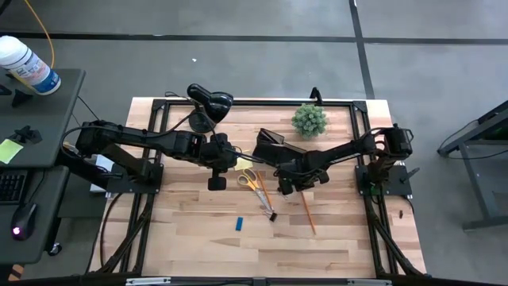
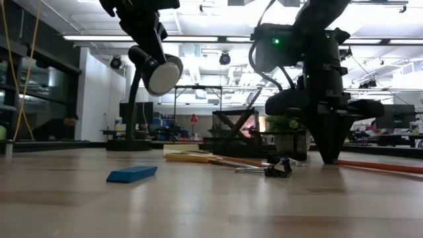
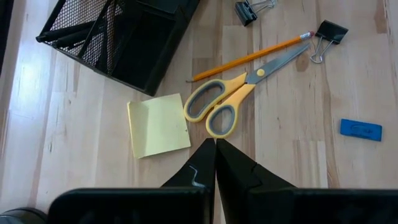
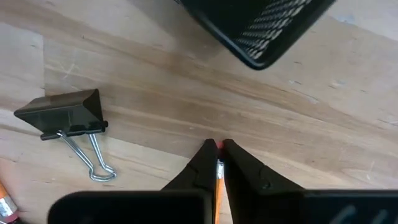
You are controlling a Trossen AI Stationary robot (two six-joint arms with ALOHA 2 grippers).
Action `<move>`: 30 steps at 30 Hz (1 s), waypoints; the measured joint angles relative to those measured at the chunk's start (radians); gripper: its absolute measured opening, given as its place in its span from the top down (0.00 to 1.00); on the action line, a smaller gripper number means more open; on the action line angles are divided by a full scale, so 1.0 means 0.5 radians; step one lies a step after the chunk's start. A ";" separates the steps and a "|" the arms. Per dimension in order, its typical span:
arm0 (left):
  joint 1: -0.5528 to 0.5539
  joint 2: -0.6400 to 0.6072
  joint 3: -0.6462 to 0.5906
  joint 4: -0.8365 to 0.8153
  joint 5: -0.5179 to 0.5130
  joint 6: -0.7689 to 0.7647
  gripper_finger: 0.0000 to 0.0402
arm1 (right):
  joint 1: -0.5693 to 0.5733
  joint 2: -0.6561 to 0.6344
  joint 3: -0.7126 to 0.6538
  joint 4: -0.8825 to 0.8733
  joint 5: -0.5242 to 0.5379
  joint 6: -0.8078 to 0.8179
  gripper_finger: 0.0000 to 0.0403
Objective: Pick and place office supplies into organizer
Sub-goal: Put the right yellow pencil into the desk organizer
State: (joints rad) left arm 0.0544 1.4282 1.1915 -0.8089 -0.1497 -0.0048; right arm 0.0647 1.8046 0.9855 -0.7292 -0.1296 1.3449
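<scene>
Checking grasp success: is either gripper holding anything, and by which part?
The right gripper pinches an orange pencil near one end. The left gripper, shut, holds nothing.

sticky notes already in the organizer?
No: in the left wrist view the yellow sticky-note pad lies flat on the table, beside the scissors and outside the organizer.

Organizer at table centre rear; plant to its right, lamp to its left. Sticky-note pad beside scissors. Eraser in front, apart. Pencil right of clip.
</scene>
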 joint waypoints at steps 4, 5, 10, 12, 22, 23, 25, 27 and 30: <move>-0.001 0.000 0.000 0.000 0.000 0.000 0.99 | 0.002 -0.006 -0.002 0.001 0.006 -0.006 0.98; 0.000 0.000 0.000 0.000 0.000 0.000 0.99 | 0.002 -0.011 -0.002 0.002 0.009 -0.006 0.99; 0.000 0.000 0.000 -0.002 0.000 0.000 0.99 | 0.006 -0.105 -0.015 -0.022 0.041 -0.005 0.99; 0.000 0.000 0.000 -0.002 0.000 0.000 0.99 | 0.010 -0.158 -0.018 -0.061 0.051 -0.002 0.99; 0.000 0.000 0.000 -0.001 -0.001 0.000 0.99 | 0.032 -0.503 -0.014 -0.110 0.191 0.077 1.00; 0.000 0.000 0.000 -0.002 0.000 0.000 0.99 | 0.032 -0.546 -0.014 -0.109 0.214 0.086 1.00; -0.001 0.000 0.000 -0.002 -0.001 0.000 0.99 | 0.031 -0.640 -0.004 -0.128 0.274 0.102 1.00; 0.000 0.000 0.000 -0.002 0.000 0.000 0.99 | 0.027 -0.726 0.043 -0.184 0.341 0.104 1.00; 0.000 0.000 0.000 -0.002 -0.001 0.000 0.99 | 0.003 -0.812 0.146 -0.292 0.413 0.073 1.00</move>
State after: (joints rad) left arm 0.0543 1.4284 1.1915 -0.8097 -0.1500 -0.0048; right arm 0.0663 1.3983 1.0586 -0.8752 0.0768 1.3815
